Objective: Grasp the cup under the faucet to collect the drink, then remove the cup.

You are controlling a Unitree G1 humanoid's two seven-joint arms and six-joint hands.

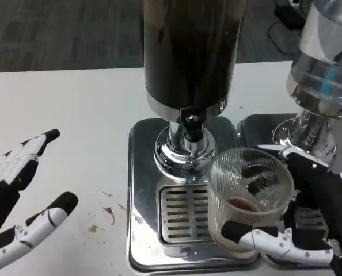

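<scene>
A clear ribbed cup (247, 192) with a little brown drink at its bottom is held in the air over the right side of the drip grille (185, 214), just right of and below the black faucet (191, 123) of the dark drink dispenser (188, 52). My right hand (300, 215) grips the cup, thumb across its near side and fingers behind it. My left hand (18, 201) hovers open over the table at the left, fingers spread, far from the cup.
The dispenser stands on a shiny steel tray (142, 190). A second dispenser with clear liquid (326, 75) stands at the right on its own tray. Brown drips (102, 215) stain the white table left of the tray.
</scene>
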